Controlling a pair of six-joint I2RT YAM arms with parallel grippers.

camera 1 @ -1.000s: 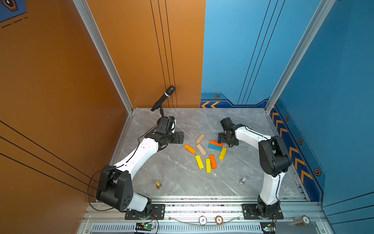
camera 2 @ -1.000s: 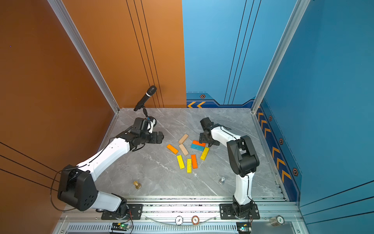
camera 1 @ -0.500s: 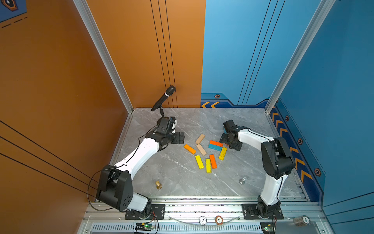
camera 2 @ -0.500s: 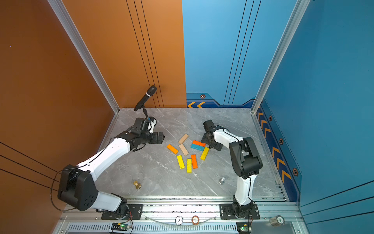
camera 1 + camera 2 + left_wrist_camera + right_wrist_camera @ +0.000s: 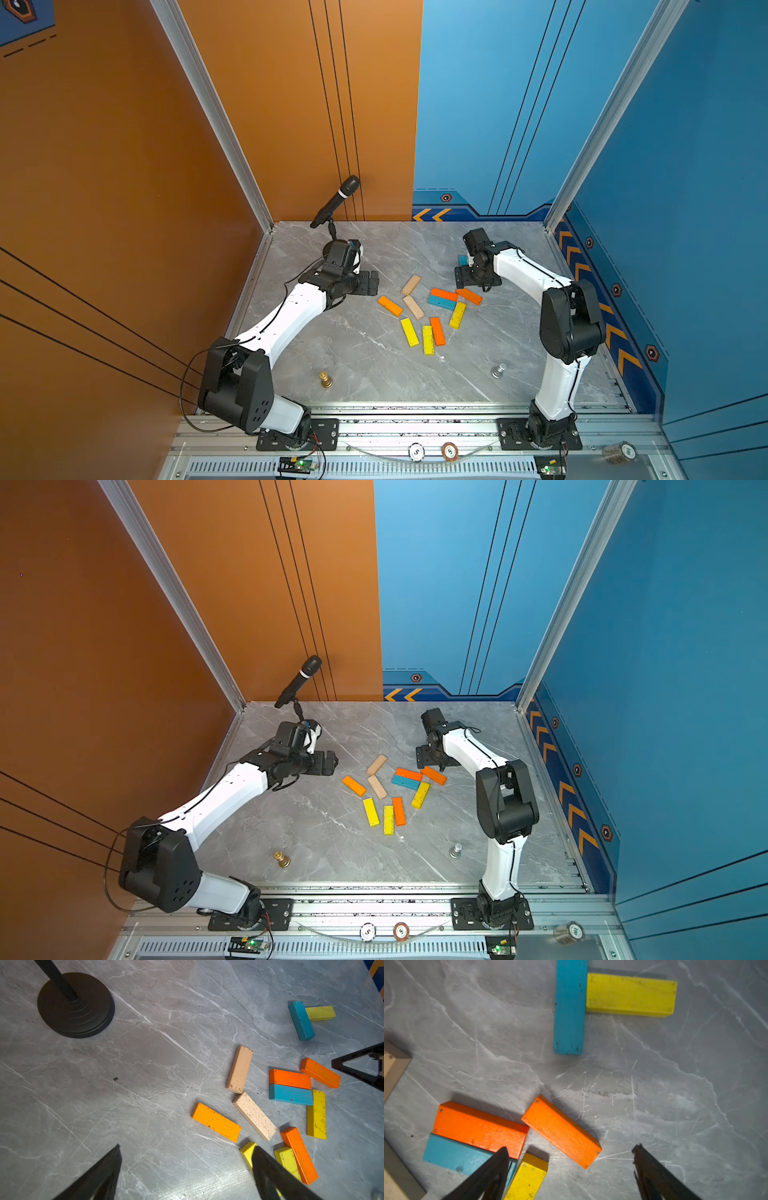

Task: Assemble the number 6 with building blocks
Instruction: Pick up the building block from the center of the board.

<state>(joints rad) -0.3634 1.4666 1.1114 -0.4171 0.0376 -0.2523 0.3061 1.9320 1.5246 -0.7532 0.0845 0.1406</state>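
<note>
Your right gripper (image 5: 571, 1148) is spread wide and holds nothing. A slanted orange block (image 5: 561, 1131) lies on the surface (image 5: 675, 1095) just ahead, its near end between the fingers. Farther out, a blue block (image 5: 569, 1007) butts a yellow block (image 5: 630, 994) in a T. Left gripper (image 5: 186, 1147) is also spread and empty, with the loose building blocks (image 5: 254, 1115) ahead, off to one side. They look light, rigid and smooth-painted — pinch across the narrow width at mid-length; they'll likely slide.
</note>
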